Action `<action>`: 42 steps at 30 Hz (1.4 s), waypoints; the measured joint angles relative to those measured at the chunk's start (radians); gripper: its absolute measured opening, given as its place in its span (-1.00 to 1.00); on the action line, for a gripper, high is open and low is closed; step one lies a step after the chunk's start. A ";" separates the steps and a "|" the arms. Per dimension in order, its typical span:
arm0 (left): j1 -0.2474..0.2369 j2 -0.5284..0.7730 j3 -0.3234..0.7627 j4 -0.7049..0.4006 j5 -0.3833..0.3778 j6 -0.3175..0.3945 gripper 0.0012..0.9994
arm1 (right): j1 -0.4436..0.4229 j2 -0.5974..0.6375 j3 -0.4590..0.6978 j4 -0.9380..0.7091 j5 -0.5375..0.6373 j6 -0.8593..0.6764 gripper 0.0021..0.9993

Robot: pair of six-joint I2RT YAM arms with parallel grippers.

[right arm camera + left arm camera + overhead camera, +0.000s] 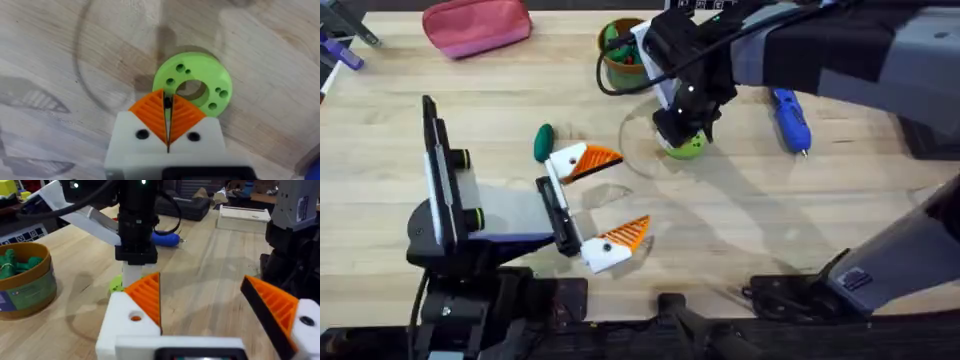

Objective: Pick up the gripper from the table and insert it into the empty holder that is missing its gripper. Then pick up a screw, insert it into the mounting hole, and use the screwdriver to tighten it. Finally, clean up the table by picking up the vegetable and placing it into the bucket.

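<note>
Vegetable (543, 142): dark green oval, lying on the table (800, 220) well to the left of the green ring disc (686, 149), not gripped. It sits just beside one white finger base of the left gripper (628, 195).

Right gripper (682, 135) is positioned directly over the disc, its arm reaching in from the right. In the right wrist view the orange ribbed pads (186, 116) are seen clenched together over the disc's (212, 80) rim, just left of its centre hole. A small dark item (168, 102) is seen at the seam near the tips; whether it is a screw cannot be told.

Left gripper (200, 285) is released, jaws spread wide, nothing between them. It is placed left of the disc and nearer the arm bases. Both white fingers carry orange wedge tips.

Screwdriver (790, 120): blue, lying flat to the right of the disc, well apart, untouched.

Bucket (620, 50): beyond the disc, slightly left, with green items inside. A printed label is seen on the bucket (25, 287) side in the left wrist view, too blurred to be read.

A pink pouch (477, 25) is seen far left of the disc at the table's far edge.
</note>
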 joint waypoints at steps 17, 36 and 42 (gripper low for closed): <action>0.000 0.000 0.000 0.000 0.000 0.000 0.97 | 0.000 -0.001 0.010 -0.021 0.000 0.000 -1.00; 0.000 0.000 0.000 0.000 0.000 0.000 0.98 | 0.000 -0.006 0.027 -0.037 0.000 0.000 -1.00; 0.000 0.000 0.000 0.000 0.000 0.000 0.98 | 0.000 -0.033 0.027 -0.037 0.000 0.000 -1.00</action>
